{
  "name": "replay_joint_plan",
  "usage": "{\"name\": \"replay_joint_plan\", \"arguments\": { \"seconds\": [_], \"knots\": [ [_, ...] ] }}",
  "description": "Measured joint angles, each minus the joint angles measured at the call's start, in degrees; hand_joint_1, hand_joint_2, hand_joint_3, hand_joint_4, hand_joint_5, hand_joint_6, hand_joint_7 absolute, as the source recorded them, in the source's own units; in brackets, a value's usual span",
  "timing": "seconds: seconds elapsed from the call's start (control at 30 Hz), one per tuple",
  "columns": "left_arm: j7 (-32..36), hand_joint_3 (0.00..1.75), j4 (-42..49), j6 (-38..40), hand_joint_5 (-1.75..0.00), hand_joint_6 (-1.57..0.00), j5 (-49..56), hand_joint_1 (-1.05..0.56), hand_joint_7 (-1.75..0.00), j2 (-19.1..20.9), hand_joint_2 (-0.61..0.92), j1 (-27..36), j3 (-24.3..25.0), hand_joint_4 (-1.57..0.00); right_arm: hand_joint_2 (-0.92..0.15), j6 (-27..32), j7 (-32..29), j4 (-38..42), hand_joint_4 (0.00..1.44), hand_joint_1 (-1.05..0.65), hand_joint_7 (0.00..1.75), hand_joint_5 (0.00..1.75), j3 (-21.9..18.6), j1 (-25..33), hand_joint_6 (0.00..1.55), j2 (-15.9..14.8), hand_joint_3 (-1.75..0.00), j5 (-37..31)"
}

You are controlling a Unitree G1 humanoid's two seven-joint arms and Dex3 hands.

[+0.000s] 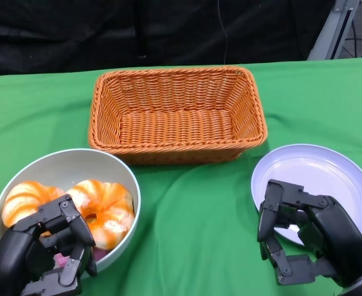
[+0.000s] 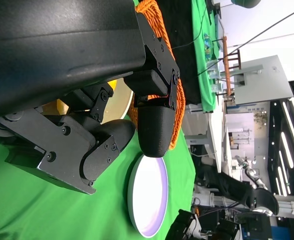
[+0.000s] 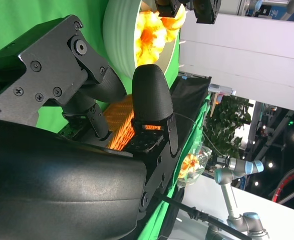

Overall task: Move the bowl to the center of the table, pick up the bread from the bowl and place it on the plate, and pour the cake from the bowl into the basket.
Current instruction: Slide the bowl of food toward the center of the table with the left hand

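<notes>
Bowl: the pale bowl [image 1: 122, 179] sits at the lower left of the head view, well off the middle of the green table [image 1: 193, 216], so the first move looks not yet done
Bread: two glazed orange-and-white pieces, the bread [image 1: 103, 206], lie side by side inside the bowl; which counts as bread and which as cake I cannot tell
Plate: the lilac plate [image 1: 329, 169] at lower right carries no food
Basket: the woven orange basket [image 1: 177, 114], upper centre, has nothing in it, so the pour is still ahead
Left hand: the left hand [image 1: 42, 253] is low over the bowl's near rim, fingers curled by the food; a grip on rim or bread I cannot tell
Right hand: the right hand [image 1: 307, 237] hovers over the plate's near edge, fingers closed, holding nothing
Progress: all three steps appear to remain
</notes>
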Motion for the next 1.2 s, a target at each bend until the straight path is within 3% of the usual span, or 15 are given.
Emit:
{"name": "replay_joint_plan", "arguments": {
  "seconds": [0.7, 0.93, 0.97, 1.03, 1.1, 1.13, 1.2],
  "knots": [
    [-0.1, 1.18, -0.1, 0.8, -1.75, -0.67, -2.7, -0.06, -1.59, 0.5, 0.55, -0.2, 2.1, -0.80, -0.47, -0.9, -0.4, 2.5, 0.81, -0.01, 1.62, 1.75, 0.1, -1.0, 0.65, 0.8, -1.36, -0.4],
    [0.0, 1.04, -3.1, 2.5, -1.75, -0.71, -6.5, -0.09, -1.48, 1.7, 0.63, -1.9, 5.5, -0.76, -0.48, -1.3, -0.9, 4.0, 0.79, -0.01, 1.61, 1.75, 0.5, -2.5, 0.65, 1.8, -1.34, -0.7],
    [0.0, 1.02, -3.3, 2.6, -1.71, -0.70, -6.5, -0.11, -1.43, 1.8, 0.63, -2.0, 5.6, -0.74, -0.48, -1.3, -0.9, 4.1, 0.79, -0.01, 1.61, 1.75, 0.5, -2.6, 0.65, 1.8, -1.34, -0.7],
    [0.0, 0.89, -3.2, 2.6, -1.57, -0.74, -6.6, -0.21, -1.13, 2.0, 0.65, -2.3, 6.5, -0.69, -0.48, -1.7, -0.9, 4.6, 0.79, -0.01, 1.61, 1.75, 0.6, -2.8, 0.65, 2.0, -1.34, -0.8],
    [0.3, 0.52, -3.0, 2.3, -1.40, -0.82, -6.8, -0.34, -0.79, 2.4, 0.80, -3.9, 8.9, -0.70, -0.48, -2.0, -1.0, 4.9, 0.79, -0.02, 1.61, 1.75, 0.6, -3.0, 0.65, 2.2, -1.34, -1.0],
    [0.6, 0.39, -3.0, 1.9, -1.36, -0.84, -7.1, -0.38, -0.70, 2.7, 0.86, -4.8, 10.0, -0.70, -0.48, -2.0, -1.1, 5.0, 0.79, -0.02, 1.61, 1.75, 0.6, -3.1, 0.65, 2.2, -1.33, -1.1],
    [0.9, 0.27, -2.9, 1.6, -1.30, -0.83, -8.0, -0.46, -0.57, 3.2, 0.91, -6.1, 11.6, -0.71, -0.48, -2.0, -1.1, 5.0, 0.79, -0.02, 1.61, 1.75, 0.6, -3.1, 0.65, 2.3, -1.33, -1.2]
  ]
}}
